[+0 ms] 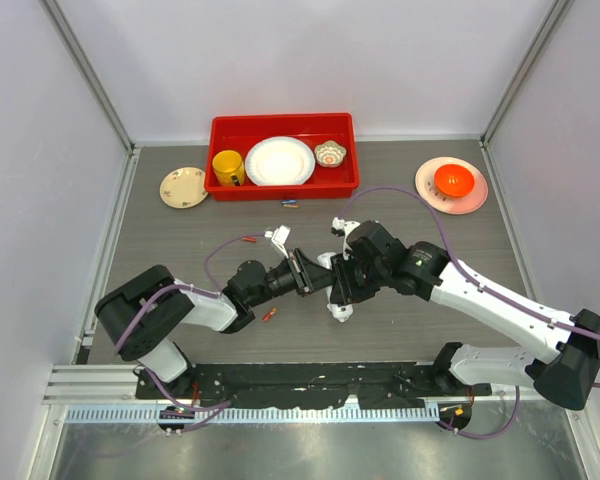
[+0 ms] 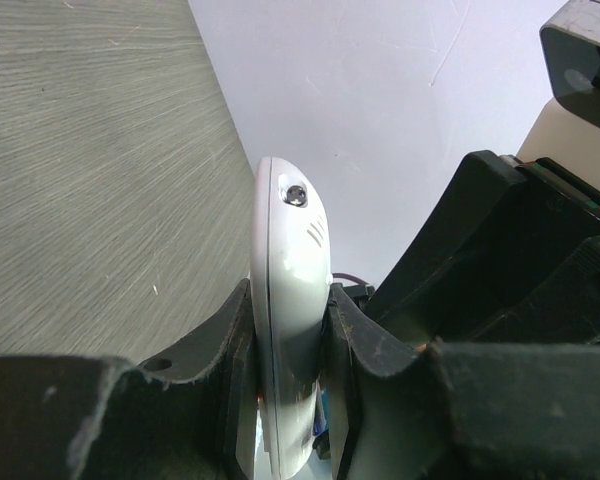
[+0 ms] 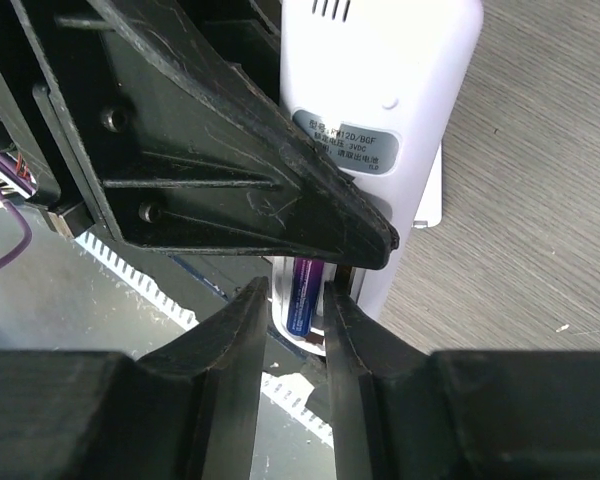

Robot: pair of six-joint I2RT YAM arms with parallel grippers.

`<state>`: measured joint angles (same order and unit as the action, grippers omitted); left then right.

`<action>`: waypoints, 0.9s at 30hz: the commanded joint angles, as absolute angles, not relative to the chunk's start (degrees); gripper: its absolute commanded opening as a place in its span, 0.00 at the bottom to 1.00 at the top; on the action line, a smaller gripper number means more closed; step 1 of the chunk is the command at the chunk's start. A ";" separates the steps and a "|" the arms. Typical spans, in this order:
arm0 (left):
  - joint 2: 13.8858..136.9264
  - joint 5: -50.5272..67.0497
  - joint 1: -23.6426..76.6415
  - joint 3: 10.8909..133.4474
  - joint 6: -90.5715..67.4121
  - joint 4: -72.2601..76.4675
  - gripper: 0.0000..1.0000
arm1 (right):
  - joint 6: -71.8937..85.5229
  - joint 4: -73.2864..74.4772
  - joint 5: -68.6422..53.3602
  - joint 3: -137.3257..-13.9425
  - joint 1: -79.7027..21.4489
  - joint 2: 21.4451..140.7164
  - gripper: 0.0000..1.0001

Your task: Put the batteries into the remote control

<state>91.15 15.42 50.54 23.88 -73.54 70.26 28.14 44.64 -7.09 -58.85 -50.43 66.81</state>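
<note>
My left gripper (image 1: 315, 272) is shut on the white remote control (image 2: 290, 240), holding it on edge above the table; its black finger (image 3: 230, 150) crosses the right wrist view. The remote's labelled back (image 3: 380, 100) faces the right wrist camera, and its end shows in the top view (image 1: 340, 312). My right gripper (image 3: 295, 285) sits at the dark recess, jaws a narrow gap apart around a blue battery (image 3: 306, 295) that lies lengthwise in the recess. Loose batteries lie on the table: an orange-red one (image 1: 248, 240), another (image 1: 270, 314), and a pair (image 1: 291, 204).
A small flat white piece (image 3: 430, 195) lies on the table behind the remote. At the back stands a red bin (image 1: 280, 122) with a yellow mug (image 1: 227, 167), a white plate and a small bowl. A beige plate (image 1: 184, 187) lies left, a pink plate (image 1: 425, 185) with an orange bowl right.
</note>
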 commanded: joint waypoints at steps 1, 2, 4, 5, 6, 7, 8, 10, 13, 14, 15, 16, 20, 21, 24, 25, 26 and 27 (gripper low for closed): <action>90.79 16.70 51.24 26.37 -75.23 88.59 0.00 | 26.89 43.42 -5.80 -61.26 -50.19 67.33 0.35; 90.88 16.79 51.33 26.37 -75.06 88.59 0.00 | 26.81 43.59 -5.89 -61.26 -50.19 67.32 0.36; 90.88 16.79 51.33 26.37 -74.97 88.59 0.00 | 26.89 43.51 -5.80 -61.43 -50.19 67.32 0.36; 90.97 16.79 51.33 26.45 -74.97 88.59 0.00 | 26.98 43.59 -5.71 -61.52 -50.19 67.24 0.38; 91.05 16.87 51.24 26.46 -74.88 88.59 0.00 | 26.90 43.77 -5.71 -61.96 -50.19 67.15 0.38; 91.14 16.87 51.33 26.46 -74.97 88.59 0.00 | 26.89 43.94 -5.63 -62.22 -50.19 67.24 0.38; 91.23 16.96 51.33 26.46 -74.80 88.59 0.00 | 26.81 44.29 -5.54 -62.57 -50.19 67.15 0.39; 91.58 16.88 51.33 26.46 -74.71 88.59 0.00 | 26.72 44.82 -5.36 -63.63 -50.19 67.06 0.40; 92.11 16.79 51.24 26.54 -74.62 88.59 0.00 | 26.11 46.67 -4.75 -65.39 -50.19 66.80 0.42; 92.28 16.70 51.24 26.54 -74.62 88.59 0.00 | 25.76 47.63 -4.66 -65.74 -50.19 66.71 0.44; 92.46 16.70 51.24 26.54 -74.71 88.59 0.00 | 25.49 48.16 -4.66 -66.79 -50.19 66.62 0.45; 92.72 16.70 51.24 26.63 -74.71 88.59 0.00 | 25.23 48.95 -4.48 -67.32 -50.19 66.53 0.45; 93.25 16.79 51.15 26.98 -74.71 88.59 0.00 | 23.73 53.25 -4.22 -70.48 -50.19 65.74 0.46; 93.34 16.79 51.24 27.16 -74.71 88.59 0.00 | 22.77 53.96 -5.18 -71.01 -50.19 65.66 0.46; 93.34 16.96 50.72 27.16 -74.71 88.59 0.00 | 21.63 55.28 -4.92 -73.21 -50.27 63.47 0.46; 93.25 17.14 50.45 27.16 -74.97 88.59 0.00 | 21.53 54.59 -4.05 -73.47 -50.19 61.46 0.47; 92.82 17.49 49.67 26.98 -75.23 88.59 0.00 | 21.36 53.88 -3.26 -72.95 -50.27 60.39 0.47; 92.46 17.84 49.22 26.98 -75.84 88.59 0.00 | 21.27 52.66 -1.77 -71.91 -50.27 59.16 0.47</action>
